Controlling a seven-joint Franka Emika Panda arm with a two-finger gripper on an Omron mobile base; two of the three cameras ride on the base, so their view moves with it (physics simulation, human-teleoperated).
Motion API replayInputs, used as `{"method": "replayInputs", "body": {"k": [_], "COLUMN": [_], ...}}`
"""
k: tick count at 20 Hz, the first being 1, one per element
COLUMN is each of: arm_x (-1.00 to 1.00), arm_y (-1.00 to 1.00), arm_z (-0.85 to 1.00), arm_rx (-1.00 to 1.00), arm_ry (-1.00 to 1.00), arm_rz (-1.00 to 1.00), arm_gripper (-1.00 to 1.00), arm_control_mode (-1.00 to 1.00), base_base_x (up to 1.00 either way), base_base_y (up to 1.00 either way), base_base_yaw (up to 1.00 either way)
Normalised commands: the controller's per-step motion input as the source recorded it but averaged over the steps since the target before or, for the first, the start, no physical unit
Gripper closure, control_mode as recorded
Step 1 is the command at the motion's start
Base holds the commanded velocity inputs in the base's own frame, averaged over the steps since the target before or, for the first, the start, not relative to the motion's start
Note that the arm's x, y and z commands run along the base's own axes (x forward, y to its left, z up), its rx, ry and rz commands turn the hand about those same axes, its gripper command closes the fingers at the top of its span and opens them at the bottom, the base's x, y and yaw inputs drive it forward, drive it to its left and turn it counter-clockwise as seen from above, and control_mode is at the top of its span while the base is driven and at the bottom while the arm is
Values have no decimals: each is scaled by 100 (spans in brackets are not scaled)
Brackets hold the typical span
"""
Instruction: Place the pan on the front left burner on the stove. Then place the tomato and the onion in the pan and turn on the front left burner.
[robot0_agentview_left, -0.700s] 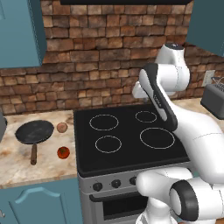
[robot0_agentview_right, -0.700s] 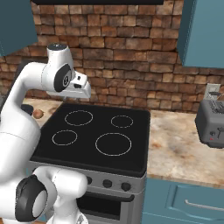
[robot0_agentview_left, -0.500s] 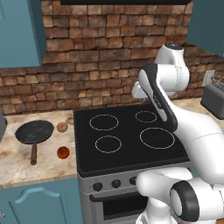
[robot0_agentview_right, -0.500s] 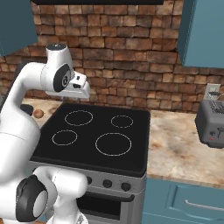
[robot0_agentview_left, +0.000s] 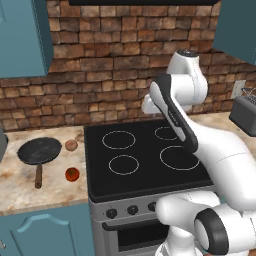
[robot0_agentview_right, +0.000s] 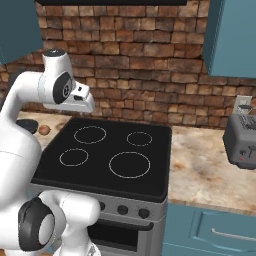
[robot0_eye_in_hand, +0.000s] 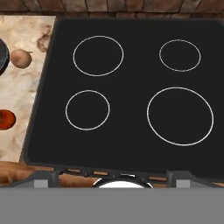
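Nothing of the task is done yet: the first step, fetching the pan (robot0_agentview_left: 39, 150), has not begun. The gripper (robot0_agentview_right: 86, 102) hangs high over the back of the stove (robot0_agentview_left: 145, 185), looking straight down at the black glass; its fingers stand wide apart and hold nothing.

In the hand view the front left burner (robot0_eye_in_hand: 87, 110) lies ahead of the fingertips and a little to their left, bare. The pan sits well off to the fingers' left, on the counter (robot0_agentview_left: 20, 185) beside the stove, its wooden handle pointing toward the counter's front edge. The onion (robot0_eye_in_hand: 20, 58) rests just beside the pan's rim, between pan and stove. The tomato (robot0_eye_in_hand: 5, 119) lies nearer the front, close to the handle's end, apart from both.

The next move, as I judge it, calls for a long swing left and down to the pan, likely taking it by the handle or rim, then carrying it across to the burner.

The onion close against the pan could be nudged on the approach, and it would roll easily. A toaster (robot0_agentview_right: 241, 141) stands far to the fingers' right, out of the way. The stove's knobs (robot0_agentview_left: 131, 210) line its front, below the fingers.
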Motion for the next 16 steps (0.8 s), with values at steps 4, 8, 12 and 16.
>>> {"method": "replayInputs", "body": {"k": [4, 8, 12, 16], "arm_x": [-4, -11, -14, -14], "arm_y": [33, 37, 36, 41], "arm_z": [-3, -7, -6, -9], "arm_rx": [0, 0, 0, 0], "arm_ry": [7, 6, 4, 6], "arm_rz": [0, 0, 0, 0], "arm_gripper": [-100, -100, -100, -100], "arm_control_mode": [-100, -100, -100, -100], "base_base_x": [0, 0, 0, 0], "base_base_y": [0, 0, 0, 0], "base_base_yaw": [0, 0, 0, 0]}}
